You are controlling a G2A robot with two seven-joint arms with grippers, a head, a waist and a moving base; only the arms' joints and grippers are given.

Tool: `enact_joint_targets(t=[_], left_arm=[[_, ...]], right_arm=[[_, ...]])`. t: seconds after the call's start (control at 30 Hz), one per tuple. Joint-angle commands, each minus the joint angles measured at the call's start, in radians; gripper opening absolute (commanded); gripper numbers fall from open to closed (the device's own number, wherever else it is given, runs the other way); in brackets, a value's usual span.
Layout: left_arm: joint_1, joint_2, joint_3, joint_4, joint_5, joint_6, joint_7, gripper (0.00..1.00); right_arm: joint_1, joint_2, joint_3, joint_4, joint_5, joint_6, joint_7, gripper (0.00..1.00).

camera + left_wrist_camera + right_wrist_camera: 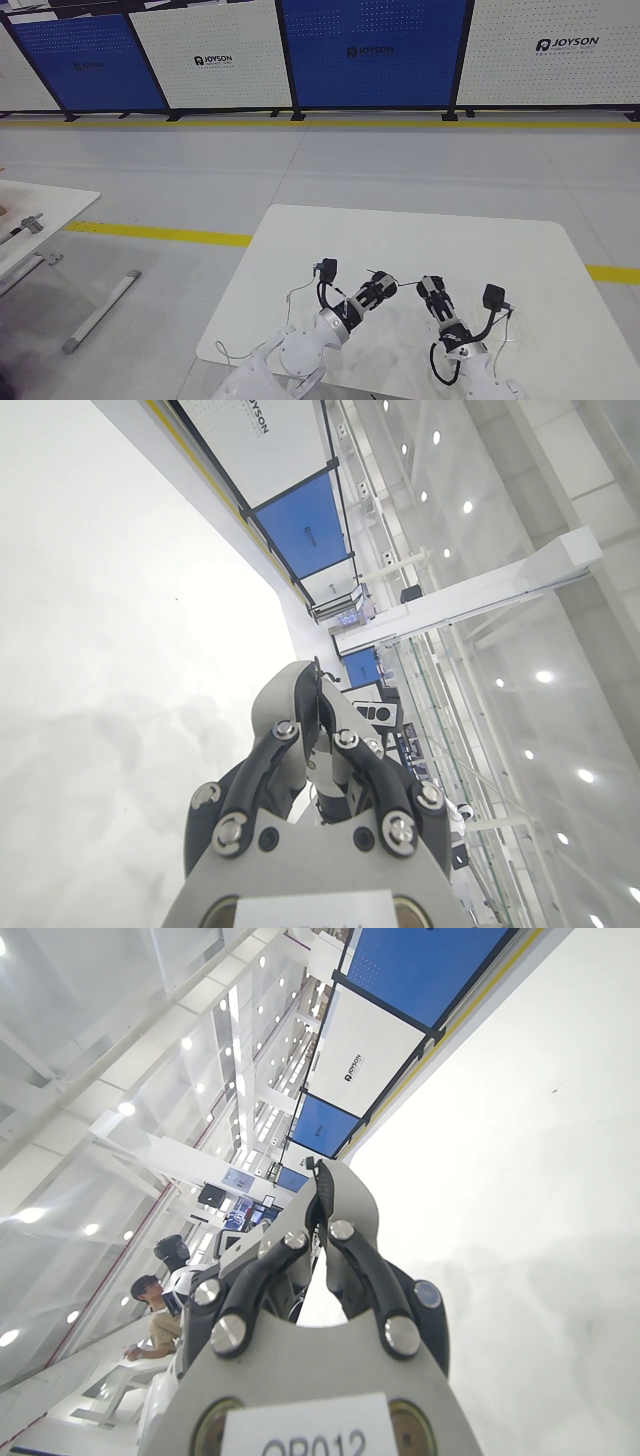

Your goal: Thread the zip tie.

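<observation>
Clenched at the right gripper on the zip tie, with what looks like its small head poking past the jaws; clenched too at the left gripper, on a thin black end. Held off the white tabletop, strung as a fine dark line between the two grippers. Judged to be the lining-up step, tail not yet through the head. Calls next for a slow, exact closing of the gap, tip aimed square at the slot, without buckling the strap. Farther off, blue and white panels
</observation>
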Motion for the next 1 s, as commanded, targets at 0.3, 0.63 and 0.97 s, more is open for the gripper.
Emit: enact_joint_targets(t=[0.3,0.63,0.97], left_arm=[[-0.007,-0.006,-0.009,0.010,-0.043,0.023,-0.017,0.00],[-0.009,-0.007,-0.017,0.012,-0.033,0.037,-0.036,0.00],[-0.007,-0.010,-0.017,0.014,-0.011,0.042,-0.022,0.00]], right_arm=[[-0.013,-0.001,0.005,-0.001,-0.073,-0.010,-0.020,0.00],[-0.022,0.001,0.027,-0.030,-0.060,0.002,0.027,0.00],[-0.024,-0.004,0.022,-0.038,-0.088,0.024,-0.002,0.00]])
